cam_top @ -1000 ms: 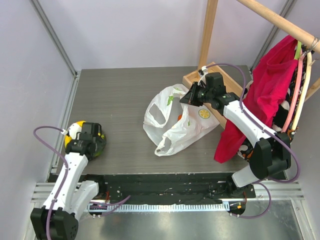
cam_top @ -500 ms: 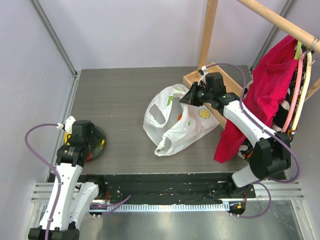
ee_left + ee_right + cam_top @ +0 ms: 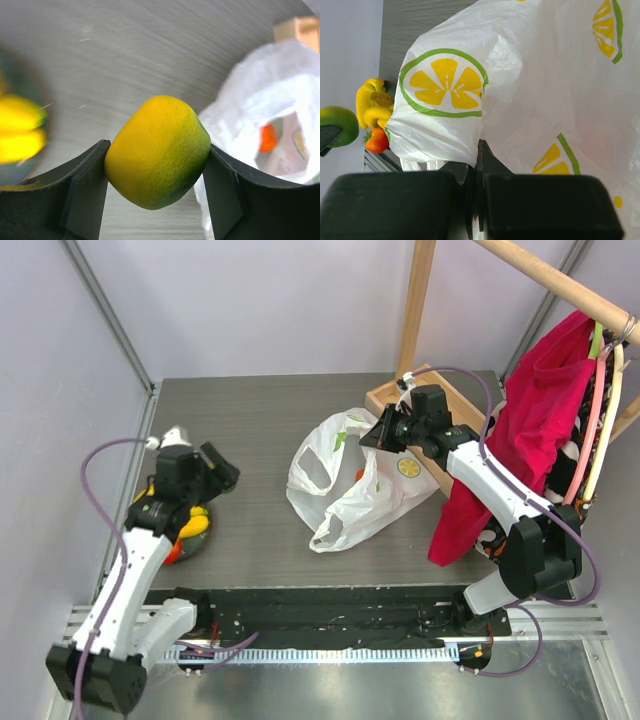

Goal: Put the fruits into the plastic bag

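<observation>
Up from the fruit pile since a moment ago, the left hand [image 3: 218, 477] hangs over the tabletop [image 3: 260, 430], clamped on the green-yellow mango [image 3: 157, 150]. The banana bunch [image 3: 196, 519] and red-orange fruit [image 3: 176, 549] lie below it. The right hand [image 3: 383, 432] pinches the plastic bag [image 3: 345, 495] at its rim — an orange fruit [image 3: 359, 476] sits inside.

We found the widest free room on the bare bench [image 3: 250, 420] between the left edge and the plastic bag [image 3: 345, 490], open up to the far edge. Near the left edge lay the plate [image 3: 206, 536], and just beyond it hung the left gripper [image 3: 220, 478], closed on the green-yellow fruit [image 3: 157, 145]. The right side was crowded: the bag, the right arm [image 3: 490, 480] reaching to it, the wooden box [image 3: 385, 398] and post [image 3: 420, 300] by the far right corner, and the red cloth [image 3: 530, 420] along the right edge.
</observation>
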Controlling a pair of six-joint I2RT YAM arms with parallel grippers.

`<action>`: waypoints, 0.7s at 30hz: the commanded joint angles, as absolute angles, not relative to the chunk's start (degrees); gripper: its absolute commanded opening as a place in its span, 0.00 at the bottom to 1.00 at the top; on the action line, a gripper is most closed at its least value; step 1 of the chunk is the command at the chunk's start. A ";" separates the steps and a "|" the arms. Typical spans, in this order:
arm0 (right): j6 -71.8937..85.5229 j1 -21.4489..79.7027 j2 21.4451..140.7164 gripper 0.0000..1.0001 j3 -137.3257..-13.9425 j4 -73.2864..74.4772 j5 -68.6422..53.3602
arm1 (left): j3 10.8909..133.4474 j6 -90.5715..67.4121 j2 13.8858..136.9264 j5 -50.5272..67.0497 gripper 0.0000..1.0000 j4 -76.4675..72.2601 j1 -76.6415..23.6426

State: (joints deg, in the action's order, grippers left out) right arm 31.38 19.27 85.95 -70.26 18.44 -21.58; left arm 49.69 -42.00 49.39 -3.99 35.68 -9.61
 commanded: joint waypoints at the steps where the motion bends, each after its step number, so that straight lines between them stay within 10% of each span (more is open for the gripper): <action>1: 30.76 18.99 84.11 0.01 -71.89 17.14 -21.80 | 57.10 -40.61 56.84 -4.04 0.49 22.07 -22.47; 11: 30.94 19.07 83.94 0.01 -72.16 17.75 -22.06 | 60.91 -44.82 75.31 19.42 0.56 -14.82 -34.63; 21: 30.76 19.07 83.94 0.01 -72.69 18.11 -21.62 | 66.45 -44.03 86.30 22.59 0.56 -14.77 -39.28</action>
